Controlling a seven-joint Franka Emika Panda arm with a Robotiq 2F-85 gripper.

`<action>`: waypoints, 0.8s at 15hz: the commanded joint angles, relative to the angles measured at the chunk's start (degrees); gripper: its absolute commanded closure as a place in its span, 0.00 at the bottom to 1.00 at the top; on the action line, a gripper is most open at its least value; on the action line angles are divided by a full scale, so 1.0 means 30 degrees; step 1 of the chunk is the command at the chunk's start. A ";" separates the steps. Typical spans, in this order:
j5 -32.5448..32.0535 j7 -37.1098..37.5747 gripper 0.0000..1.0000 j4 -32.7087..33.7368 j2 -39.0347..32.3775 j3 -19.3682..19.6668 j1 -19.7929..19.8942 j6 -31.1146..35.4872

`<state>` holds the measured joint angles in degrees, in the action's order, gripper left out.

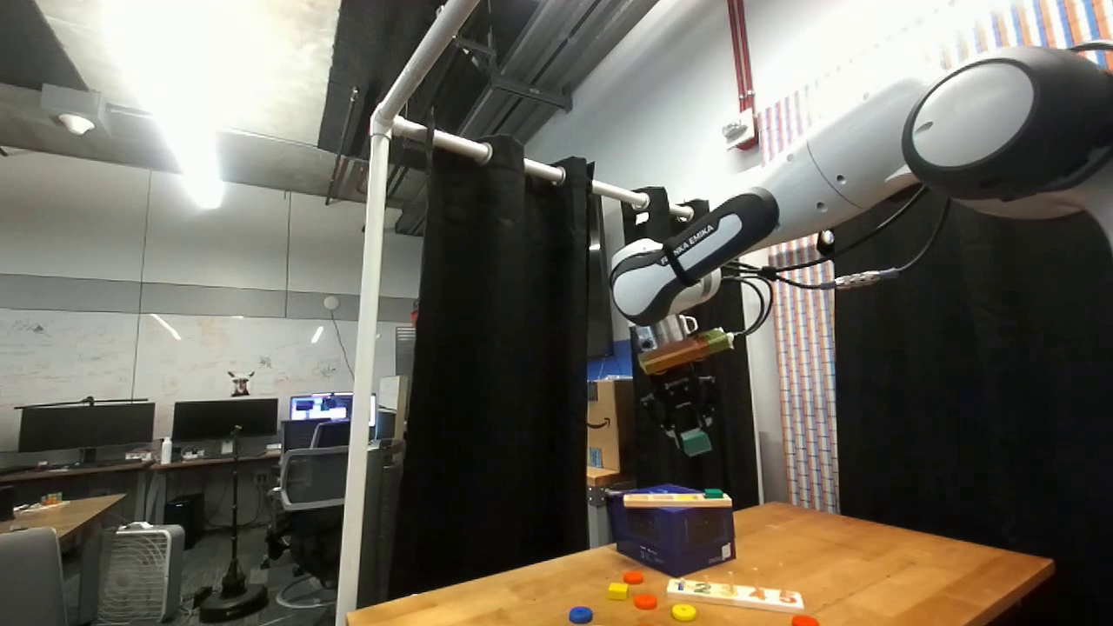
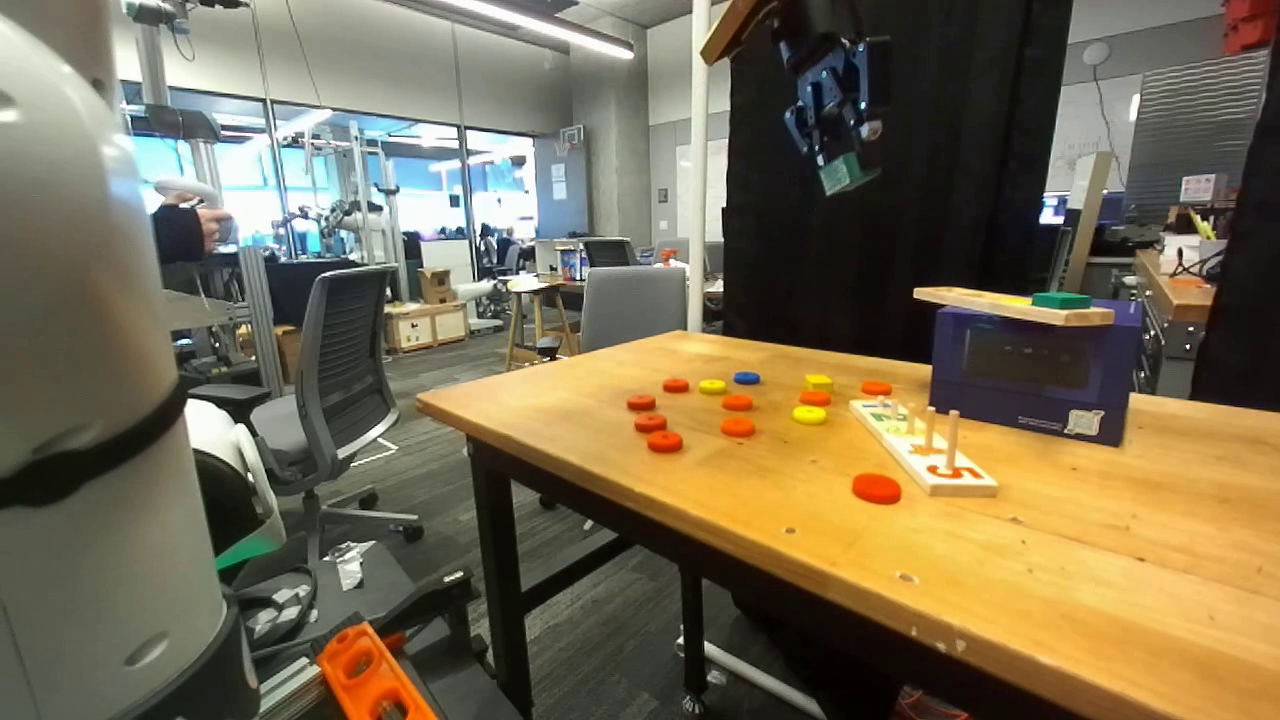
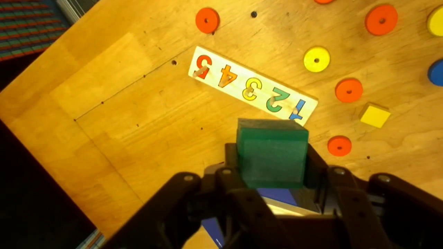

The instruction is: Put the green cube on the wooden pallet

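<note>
1. In an exterior view, the wooden worktop [image 1: 904, 565] carries a dark blue box [image 1: 674, 535], and the wooden pallet [image 1: 652, 501] lies across its top with a flat green block [image 1: 713, 493] near one end. Higher up, apart from the pallet, the green cube [image 1: 695, 442] hangs in the air at the end of the arm [image 1: 843, 156]. Past the worktop I see black curtains [image 1: 496, 365] on a white pipe frame [image 1: 365, 348], then a whiteboard [image 1: 217, 348], monitors [image 1: 224, 421] and a box fan [image 1: 139, 569].

2. In an exterior view, orange-red discs [image 2: 665, 441], yellow discs [image 2: 809, 414], a blue disc [image 2: 746, 378] and a yellow cube [image 2: 819, 383] lie scattered over the worktop, the number board [image 2: 908, 452] near the box. The worktop stands on dark legs [image 2: 500, 580] over grey flooring [image 2: 610, 640]; off to its side is an office chair [image 2: 335, 360], and farther back a glass wall [image 2: 425, 160] and a little basketball hoop [image 2: 572, 138].

3. The wrist view looks down on the worktop's grain, dotted with small dark holes [image 3: 174, 62]. The fingers [image 3: 316, 164] grip the green cube, one against each side. Thin pegs [image 3: 200, 72] rise from the number board's figures 1 to 5.
</note>
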<state>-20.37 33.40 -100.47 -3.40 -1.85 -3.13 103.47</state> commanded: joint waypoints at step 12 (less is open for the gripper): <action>-0.2846 -0.0672 0.79 1.1279 -0.8880 0.1411 -0.1728 -0.3115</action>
<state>-28.02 33.44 -74.74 -24.37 0.54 -6.48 96.94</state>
